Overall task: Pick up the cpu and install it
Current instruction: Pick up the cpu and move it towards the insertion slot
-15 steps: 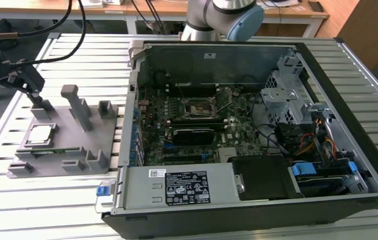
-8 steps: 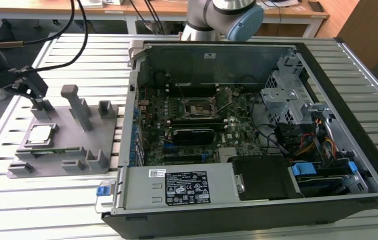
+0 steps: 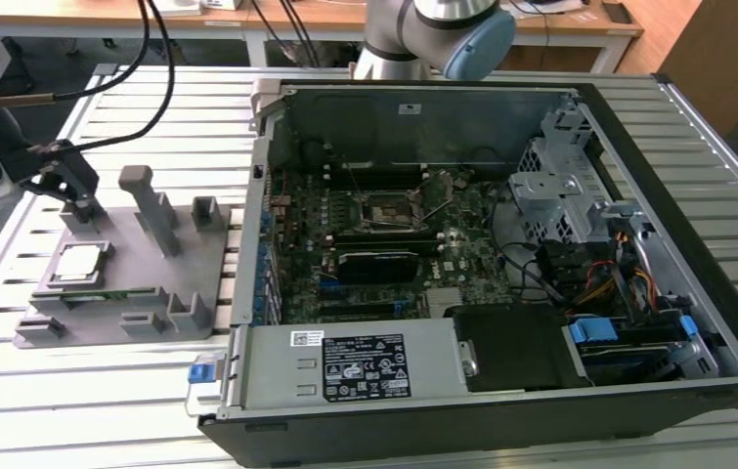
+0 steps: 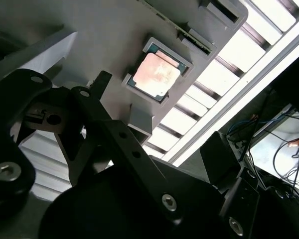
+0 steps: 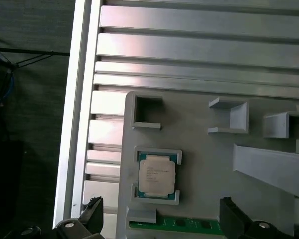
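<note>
The cpu (image 3: 80, 262) is a small square chip with a silvery top. It lies flat in a framed pocket of the grey fixture plate (image 3: 147, 293) on the slatted table, at the exterior view's left. Both wrist views show the cpu (image 4: 157, 74) (image 5: 157, 173) from above, with its thin green edge inside the pocket corners. My gripper (image 3: 75, 195) hangs above the plate, just behind the chip and clear of it. Its black fingertips (image 5: 92, 213) stand wide apart, open, with nothing between them. The motherboard socket (image 3: 388, 208) sits inside the open computer case.
A narrow green memory stick (image 5: 174, 224) lies in a slot beside the cpu pocket. Grey posts (image 3: 147, 200) rise from the plate near the gripper. The open case (image 3: 499, 117) has tall walls, a drive cage, cables and a black block (image 3: 375, 264) below the socket.
</note>
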